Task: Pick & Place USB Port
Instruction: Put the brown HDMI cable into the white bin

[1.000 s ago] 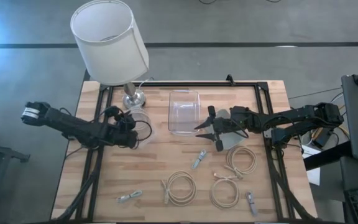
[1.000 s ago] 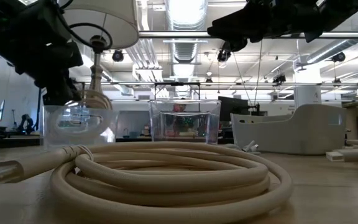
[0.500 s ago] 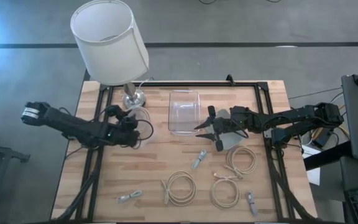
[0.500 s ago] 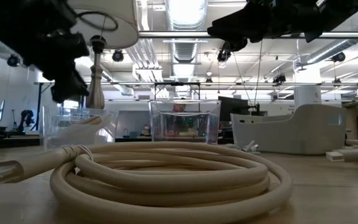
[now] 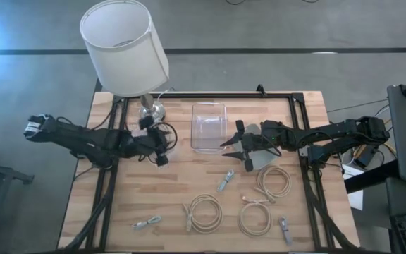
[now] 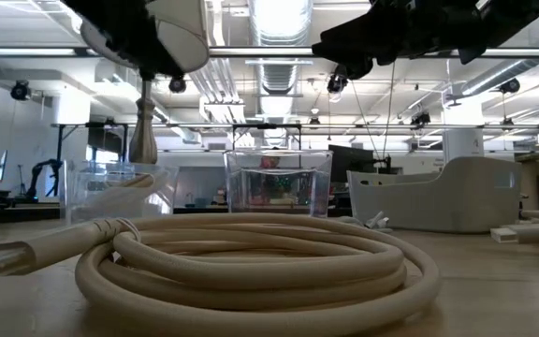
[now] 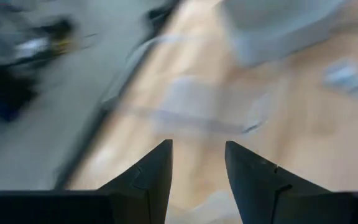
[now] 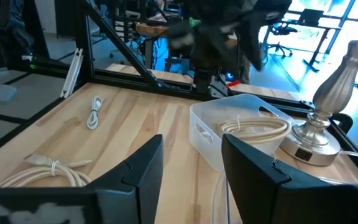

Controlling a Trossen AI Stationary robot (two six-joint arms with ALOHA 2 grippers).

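Note:
Small grey USB connectors lie flat on the wood: one (image 5: pixel 225 180) mid-table, one (image 5: pixel 146 223) near the front left, one (image 5: pixel 285 230) front right. Cream cable coils (image 5: pixel 204 212) (image 5: pixel 255 216) (image 5: pixel 273 181) lie around them. A small clear bin (image 8: pixel 247 134) beside the lamp base holds another coiled cable. My left gripper (image 5: pixel 159 145) (image 7: pixel 197 152) hovers open above that bin's right side and holds nothing. My right gripper (image 5: pixel 232 146) (image 8: pixel 191 146) waits open in the air, right of the larger clear bin (image 5: pixel 209 127).
A table lamp stands at the far left: its white shade (image 5: pixel 124 46) sits over a metal base (image 8: pixel 316 140). A grey tray (image 5: pixel 263 161) lies under the right arm. Black frame rails (image 5: pixel 298 113) border the table. Bare wood (image 5: pixel 182 176) lies between the arms.
My left gripper has risen from just above the small clear bin, leaving the low view's left side, and has shifted a little toward the table's right. The coiled cable has left my left gripper and now lies in that bin. The right arm and the other things on the table have stayed put.

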